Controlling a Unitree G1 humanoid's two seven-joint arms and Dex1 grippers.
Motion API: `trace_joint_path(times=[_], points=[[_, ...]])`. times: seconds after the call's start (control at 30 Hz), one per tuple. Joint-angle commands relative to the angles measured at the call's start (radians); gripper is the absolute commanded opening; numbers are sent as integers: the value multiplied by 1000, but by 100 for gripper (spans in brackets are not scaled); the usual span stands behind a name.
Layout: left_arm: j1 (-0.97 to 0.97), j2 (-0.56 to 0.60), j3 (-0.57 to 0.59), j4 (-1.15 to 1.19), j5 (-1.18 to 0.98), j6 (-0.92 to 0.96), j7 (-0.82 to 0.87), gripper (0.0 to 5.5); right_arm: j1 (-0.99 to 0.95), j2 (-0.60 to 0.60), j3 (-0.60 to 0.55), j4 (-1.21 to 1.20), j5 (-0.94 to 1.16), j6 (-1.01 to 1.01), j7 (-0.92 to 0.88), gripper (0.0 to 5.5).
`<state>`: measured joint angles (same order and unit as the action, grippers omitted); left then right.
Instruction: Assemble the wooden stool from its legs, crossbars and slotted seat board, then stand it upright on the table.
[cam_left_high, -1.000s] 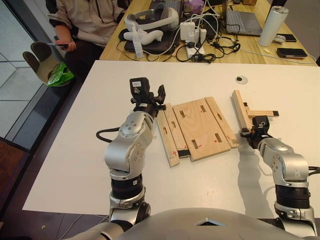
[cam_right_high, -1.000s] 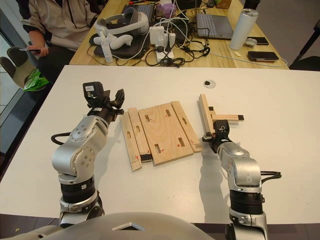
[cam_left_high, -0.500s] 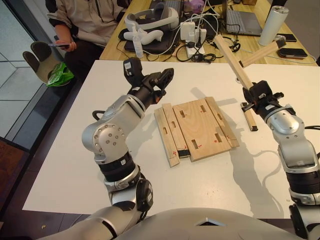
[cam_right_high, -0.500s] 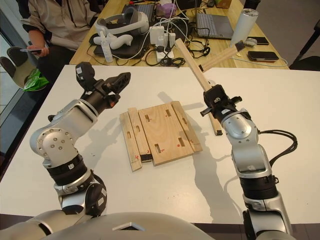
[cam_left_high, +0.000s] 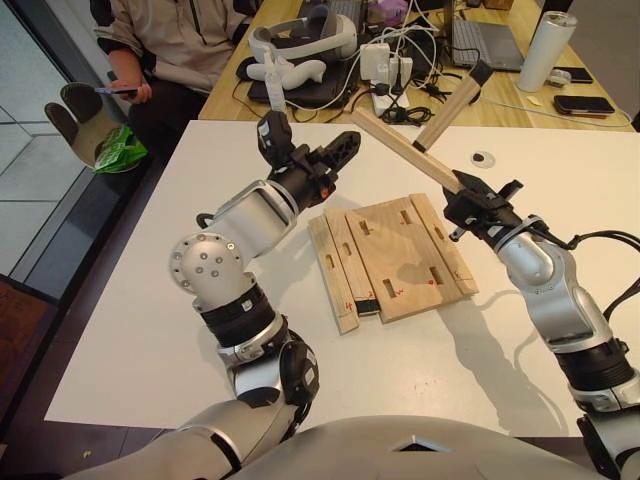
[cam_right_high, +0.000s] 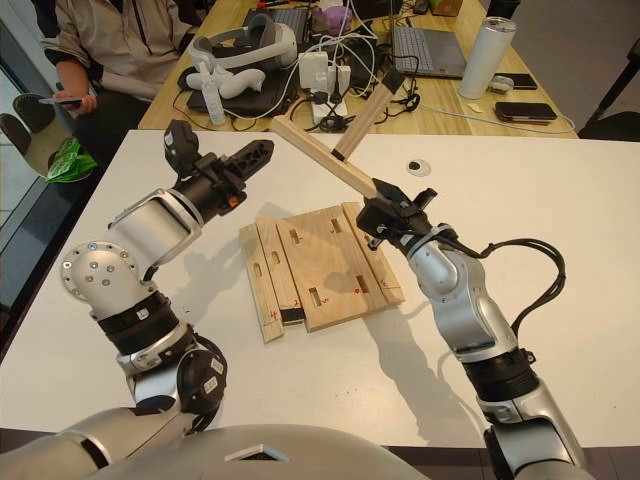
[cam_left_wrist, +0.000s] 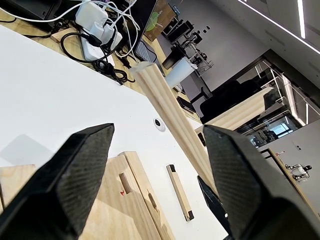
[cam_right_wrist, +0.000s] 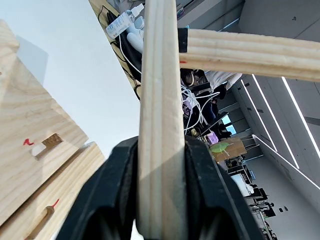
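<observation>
Right claw (cam_left_high: 468, 188) clamped on the low end of a leg (cam_left_high: 400, 148), crossbar (cam_left_high: 455, 95) jutting toward 1 o'clock. I hold it aloft over the 2 o'clock corner of the seat board (cam_left_high: 405, 255), which lies flat mid-table with no leg in its slots; left claw (cam_left_wrist: 157, 170) gapes wide by the leg's free end, gripping nothing. Risks: held at one end, the leg may pivot in my pads, or the crossbar joint may loosen. Containers are a clear pump bottle by the headset and the lidded tumbler (cam_left_high: 545, 50), far desk at 1 o'clock, contents hidden.

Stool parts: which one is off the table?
The leg-and-crossbar piece, clamped in the right hand and slanting in the air; the seat board and slats lie flat on the table.
</observation>
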<state>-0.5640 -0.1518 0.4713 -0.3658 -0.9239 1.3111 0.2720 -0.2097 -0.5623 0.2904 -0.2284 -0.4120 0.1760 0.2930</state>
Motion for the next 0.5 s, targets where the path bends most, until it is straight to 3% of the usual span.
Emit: trace_joint_path(times=[0.03, 0.5], points=[[-23, -94, -10, 37, -39, -30, 56, 328, -33, 26, 32, 7, -48, -46, 5, 102], [-36, -43, -61, 117, -134, -163, 177, 328, -55, 79, 91, 35, -196, -178, -17, 102]])
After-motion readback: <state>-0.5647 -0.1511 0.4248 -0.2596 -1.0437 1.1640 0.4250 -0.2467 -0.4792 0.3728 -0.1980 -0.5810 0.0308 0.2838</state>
